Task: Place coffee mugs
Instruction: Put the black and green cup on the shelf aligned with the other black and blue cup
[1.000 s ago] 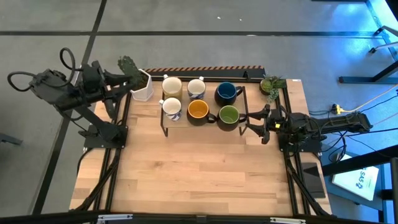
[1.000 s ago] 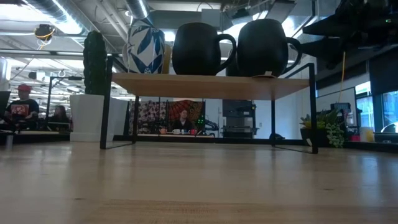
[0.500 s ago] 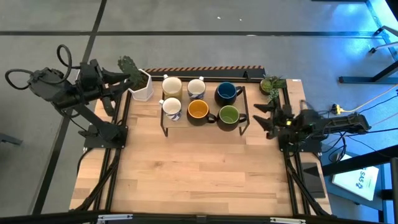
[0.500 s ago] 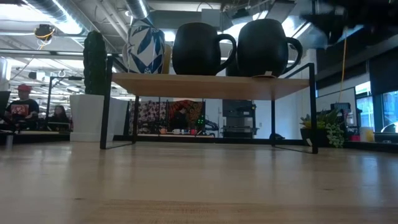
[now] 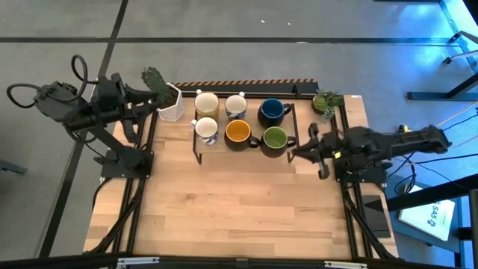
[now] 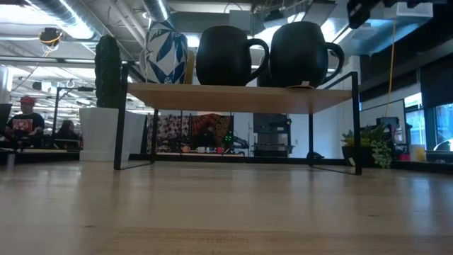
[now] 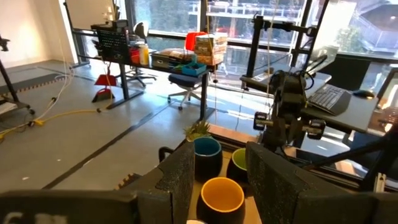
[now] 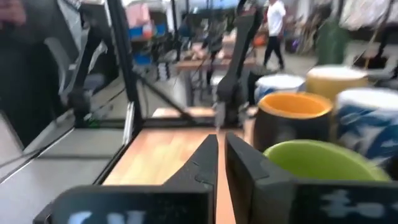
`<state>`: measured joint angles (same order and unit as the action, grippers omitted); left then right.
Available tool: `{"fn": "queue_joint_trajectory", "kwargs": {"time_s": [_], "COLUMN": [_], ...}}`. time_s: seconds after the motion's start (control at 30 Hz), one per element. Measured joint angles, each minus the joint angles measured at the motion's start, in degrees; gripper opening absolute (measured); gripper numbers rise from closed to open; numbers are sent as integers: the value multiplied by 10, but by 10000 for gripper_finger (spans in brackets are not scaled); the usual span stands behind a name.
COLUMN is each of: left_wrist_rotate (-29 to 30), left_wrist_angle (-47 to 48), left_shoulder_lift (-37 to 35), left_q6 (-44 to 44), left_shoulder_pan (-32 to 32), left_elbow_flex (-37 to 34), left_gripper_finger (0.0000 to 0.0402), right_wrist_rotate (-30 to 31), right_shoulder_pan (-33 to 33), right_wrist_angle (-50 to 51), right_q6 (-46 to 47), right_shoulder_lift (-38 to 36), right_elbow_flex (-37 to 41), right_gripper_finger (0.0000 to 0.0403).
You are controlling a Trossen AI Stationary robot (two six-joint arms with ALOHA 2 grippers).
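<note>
Six mugs on the shelf, right arm nearest

The right gripper (image 5: 314,147) holds its two dark fingers (image 8: 208,163) nearly together with nothing between them, hovering just beside the shelf's right end, nearest the dark glazed mug with the green inside (image 5: 275,138). The left gripper (image 7: 214,177), fingers apart and empty, waits off the desk's far left corner. All six glossy ceramic mugs sit upright on the low black-framed wooden shelf (image 5: 287,155) at the back of the pale wooden desk (image 5: 239,209): the green one, an orange-lined dark mug (image 5: 237,132), a blue-lined dark mug (image 5: 272,112) and three white or cream mugs (image 5: 206,104).
</note>
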<state>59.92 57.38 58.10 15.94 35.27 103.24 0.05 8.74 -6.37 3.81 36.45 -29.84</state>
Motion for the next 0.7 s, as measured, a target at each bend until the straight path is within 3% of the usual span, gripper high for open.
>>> {"fn": "queue_joint_trajectory", "kwargs": {"time_s": [0.23, 0.4, 0.7], "left_wrist_rotate": [-11, -11, -11], "left_wrist_angle": [0, 0, 0], "left_shoulder_lift": [0, 0, 0], "left_q6": [0, 0, 1], "left_shoulder_pan": [0, 0, 0], "left_elbow_flex": [0, 0, 0], "left_gripper_finger": [137, 137, 137], "right_wrist_rotate": [105, 234, 288], "right_shoulder_pan": [98, 166, 179], "right_wrist_angle": [-11, -35, -63], "right_q6": [15, 22, 60], "right_shoulder_lift": [108, 152, 240], "right_elbow_flex": [-6, -7, -6], "right_gripper_finger": [6, 2, 0]}}
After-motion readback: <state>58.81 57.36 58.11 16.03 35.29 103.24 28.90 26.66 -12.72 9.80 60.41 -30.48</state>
